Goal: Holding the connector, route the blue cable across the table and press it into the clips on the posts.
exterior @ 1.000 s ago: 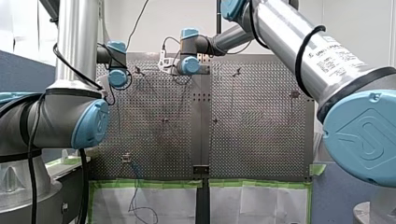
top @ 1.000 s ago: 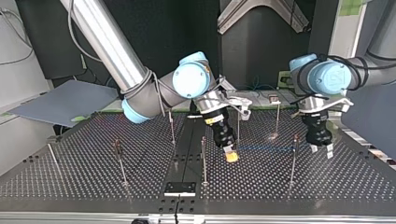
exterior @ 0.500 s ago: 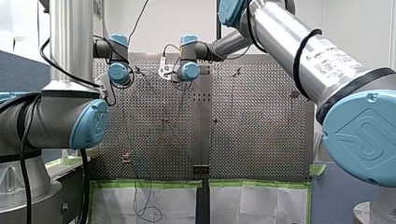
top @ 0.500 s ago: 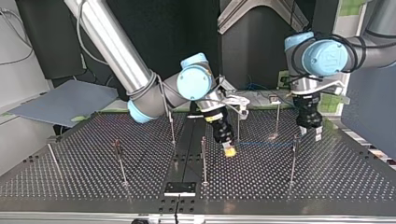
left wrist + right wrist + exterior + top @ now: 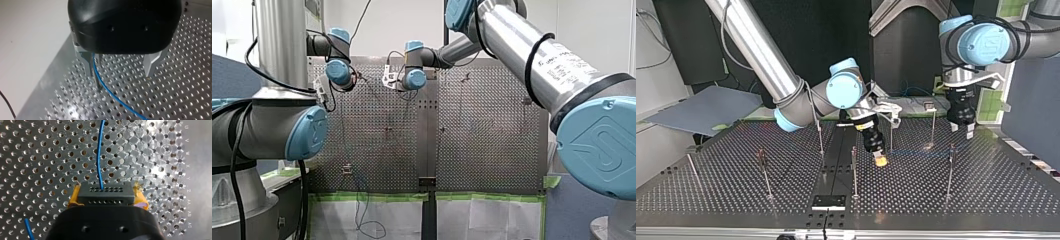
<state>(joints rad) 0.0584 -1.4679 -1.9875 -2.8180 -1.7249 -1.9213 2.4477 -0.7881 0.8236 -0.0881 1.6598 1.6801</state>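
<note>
My right hand [image 5: 880, 160] is pinching the black connector [image 5: 105, 192] over the bench [image 5: 37, 157]. The blue cable [image 5: 110, 92] runs out of it and passes between the spread fingers of my left hand [image 5: 119, 72], hugging one.

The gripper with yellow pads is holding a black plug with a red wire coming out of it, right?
Not quite: the wire is blue, not red. The right wrist view shows the blue cable leaving the black connector held by my right gripper, the one with yellow pads.
</note>
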